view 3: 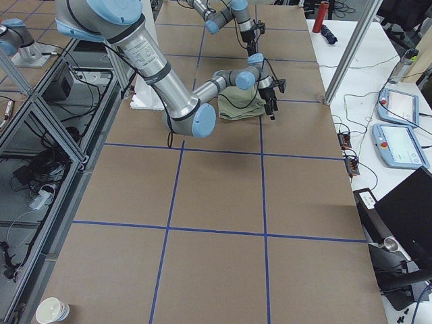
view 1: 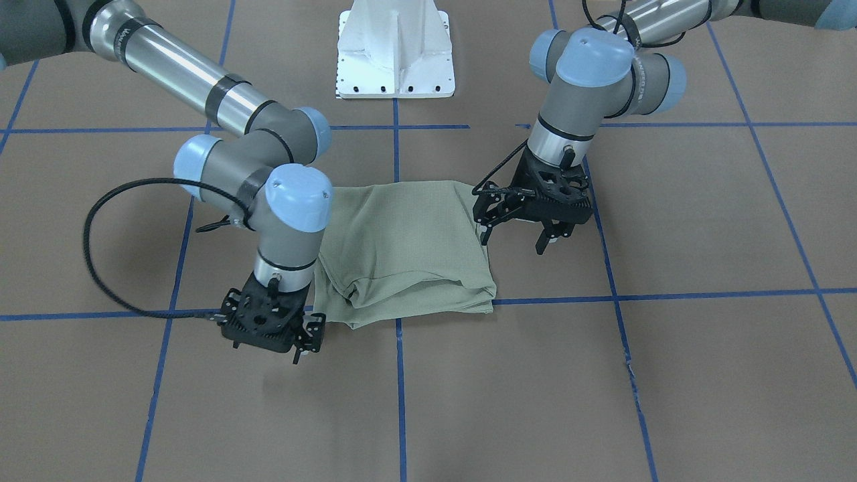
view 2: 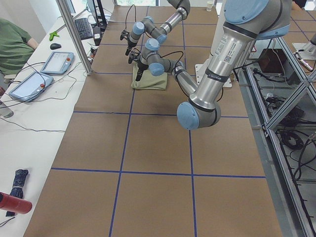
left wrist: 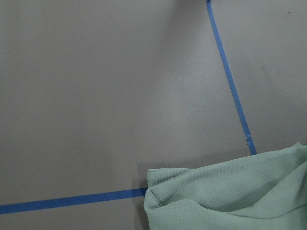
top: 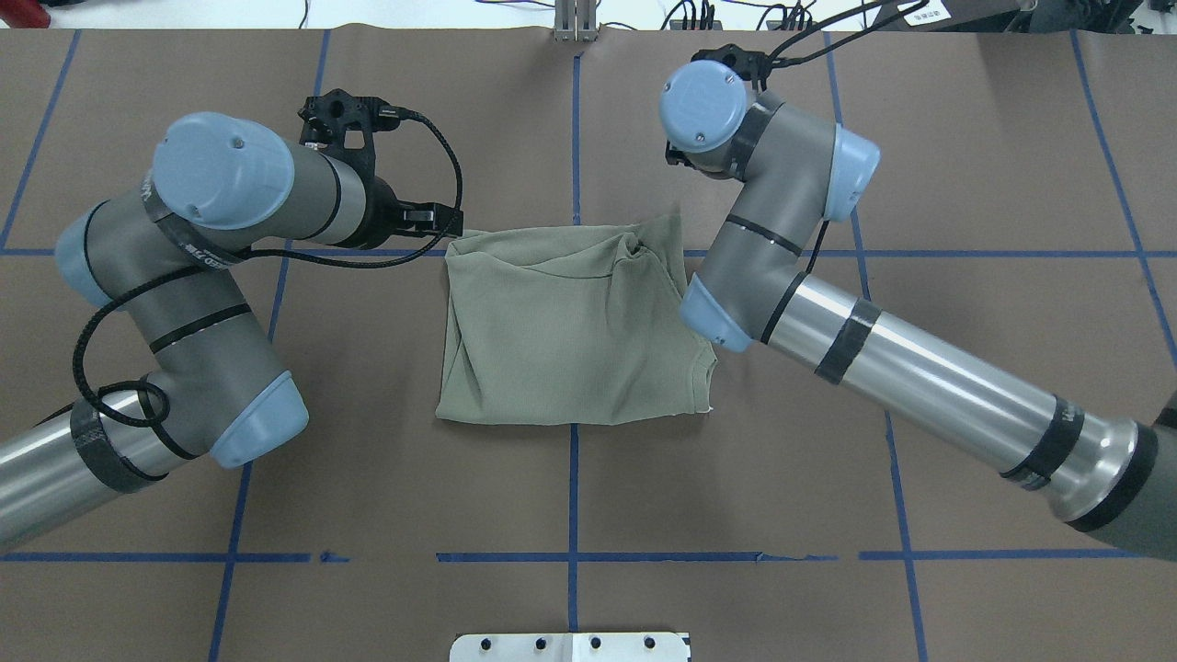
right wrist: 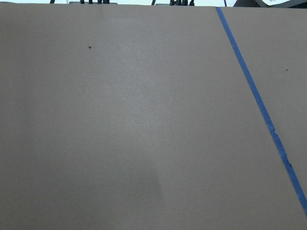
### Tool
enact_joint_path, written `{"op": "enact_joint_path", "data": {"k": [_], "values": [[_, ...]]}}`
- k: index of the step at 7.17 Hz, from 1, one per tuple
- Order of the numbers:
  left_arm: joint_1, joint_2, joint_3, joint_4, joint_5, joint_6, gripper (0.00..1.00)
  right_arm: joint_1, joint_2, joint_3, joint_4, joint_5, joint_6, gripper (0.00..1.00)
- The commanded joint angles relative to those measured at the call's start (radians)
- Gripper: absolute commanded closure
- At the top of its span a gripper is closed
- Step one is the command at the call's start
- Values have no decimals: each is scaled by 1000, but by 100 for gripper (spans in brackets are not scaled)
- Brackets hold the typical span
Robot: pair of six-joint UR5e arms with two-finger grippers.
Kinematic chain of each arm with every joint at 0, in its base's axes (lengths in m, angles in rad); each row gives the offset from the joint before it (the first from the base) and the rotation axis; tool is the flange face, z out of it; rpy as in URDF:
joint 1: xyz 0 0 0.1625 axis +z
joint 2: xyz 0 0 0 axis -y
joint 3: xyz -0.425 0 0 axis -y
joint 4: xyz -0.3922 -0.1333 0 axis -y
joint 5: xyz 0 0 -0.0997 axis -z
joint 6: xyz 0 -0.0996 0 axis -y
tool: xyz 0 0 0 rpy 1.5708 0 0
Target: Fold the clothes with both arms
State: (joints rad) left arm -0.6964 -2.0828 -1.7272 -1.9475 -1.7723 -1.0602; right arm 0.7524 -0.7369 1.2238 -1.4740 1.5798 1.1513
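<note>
**Shirt.** The sage-green shirt (view 1: pixel 402 248) lies folded into a compact, roughly rectangular bundle near the middle of the bench (view 1: pixel 703 201). It rests flat on the brown surface and covers a crossing of the blue tape lines (view 1: pixel 669 295). The edge toward the operators' side shows stacked layers and a few loose creases.

**Left gripper.** The left gripper (view 1: pixel 512 244) is released, with its two fingers spread apart and nothing between them. It points downward just beside the shirt's edge on the robot's left. One finger sits close to the fabric; contact cannot be confirmed. The left wrist camera shows one folded corner of the shirt at the bottom of its view, with bare bench and tape above it.

**Right gripper.** The right gripper (view 1: pixel 268 349) is also released and empty. It points downward just beside the shirt's corner on the robot's right, at the operators' side. The right wrist camera shows mostly bench surface and one tape line.

**Surroundings.** The white pedestal base (view 1: pixel 395 53) stands at the robot's side of the bench, in line with the shirt.
</note>
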Motion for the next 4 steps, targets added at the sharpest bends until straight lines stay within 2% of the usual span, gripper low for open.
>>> {"op": "enact_joint_path", "data": {"k": [1, 2, 3, 4], "values": [[-46, 96, -79, 13, -33, 146, 0, 99, -89, 121, 0, 220, -216, 0], [-122, 184, -119, 13, -89, 289, 0, 170, -201, 235, -6, 308, -349, 0], [-234, 255, -133, 13, -155, 465, 0, 267, -323, 328, -9, 433, -557, 0], [-356, 330, -131, 13, -218, 678, 0, 365, -420, 357, -8, 512, -720, 0]]}}
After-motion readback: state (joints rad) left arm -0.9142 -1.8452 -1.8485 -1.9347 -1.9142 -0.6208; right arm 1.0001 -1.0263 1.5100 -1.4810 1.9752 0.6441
